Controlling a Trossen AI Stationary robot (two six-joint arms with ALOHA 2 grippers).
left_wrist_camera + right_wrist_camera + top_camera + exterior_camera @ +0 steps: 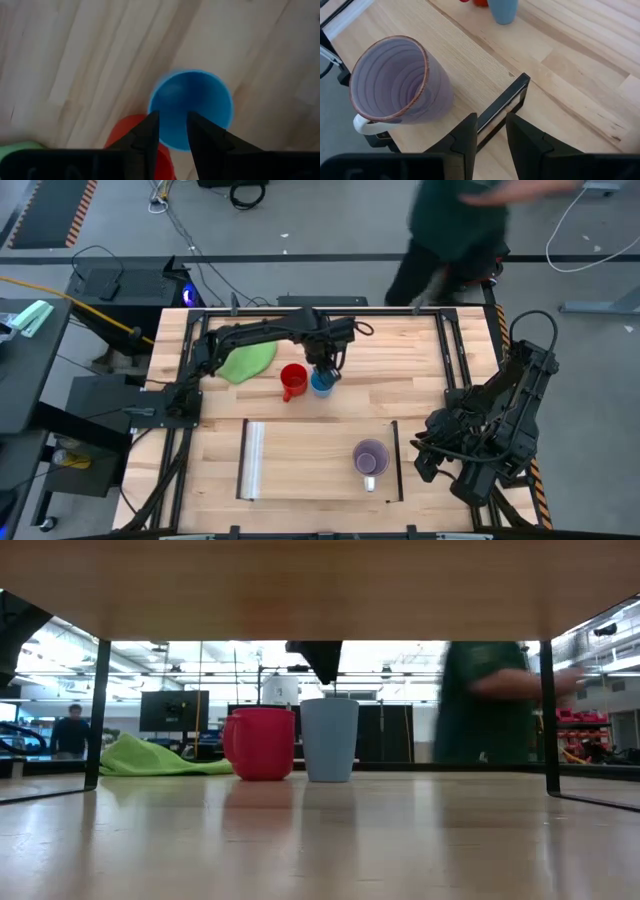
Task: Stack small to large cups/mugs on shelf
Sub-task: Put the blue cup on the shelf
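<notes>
We are finding no text, label, brand, number or sign that can be read in any of the four views. We are seeing only yellow-and-black hazard striping on the floor mat (pixel 55 210) beyond the bench in the high view, and it is carrying no words. The dark monitor (pixel 173 710) in the room behind the bench in the low view is showing nothing legible. The shelving (pixel 585 735) at the far side of that room is holding red items, but any markings on them are too small and blurred for us to make out.
</notes>
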